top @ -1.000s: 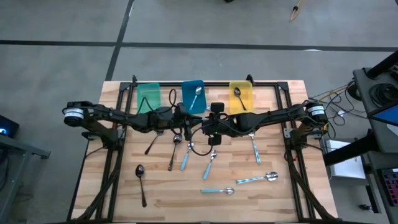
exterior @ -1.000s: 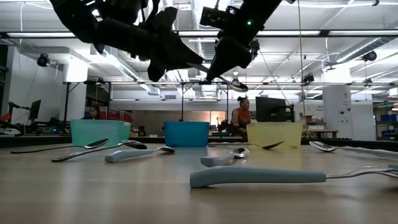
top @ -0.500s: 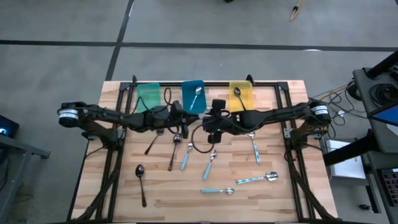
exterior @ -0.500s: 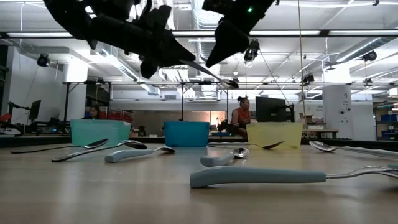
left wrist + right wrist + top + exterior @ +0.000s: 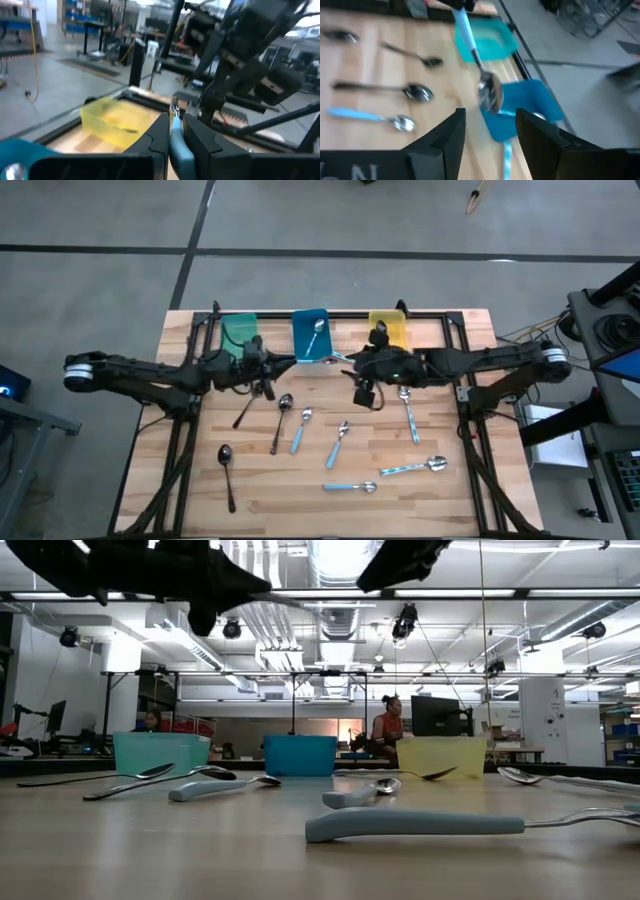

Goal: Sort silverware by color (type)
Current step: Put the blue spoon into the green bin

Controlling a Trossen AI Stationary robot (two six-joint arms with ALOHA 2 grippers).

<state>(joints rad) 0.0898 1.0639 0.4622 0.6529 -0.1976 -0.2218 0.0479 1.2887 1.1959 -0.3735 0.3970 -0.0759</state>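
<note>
My left gripper (image 5: pixel 278 363) is shut on a spoon with a light-blue handle and a silver bowl (image 5: pixel 322 358), held in the air by the near edge of the blue bin (image 5: pixel 311 340). My right gripper (image 5: pixel 356 366) is open just past the spoon's bowl (image 5: pixel 489 94), touching nothing. Teal (image 5: pixel 238 332), blue and yellow (image 5: pixel 388 330) bins stand in a row at the far edge. The blue bin holds a blue-handled spoon and the yellow bin a dark one. Several more spoons (image 5: pixel 340 442), blue-handled and dark, lie flat on the wood. My left gripper pinches the spoon's light-blue handle (image 5: pixel 176 131) between its two fingers, the handle lying along them. The fingers come roughly level from the table's left. The spoon is lifted clear, and its bowl (image 5: pixel 175 105) points toward the right arm.
Dark spoons (image 5: pixel 226 470) lie at the left of the table, and blue-handled ones (image 5: pixel 412 467) in the middle and at the right. A black frame (image 5: pixel 455 340) runs along the table's edges. Beyond the table, people are in the room (image 5: pixel 386 728).
Both grippers have risen and drawn apart from the table's middle. My left gripper has pulled back toward the left edge, carrying the blue-handled spoon with it. My right gripper has moved toward the right and far edges, away from the spoon.
</note>
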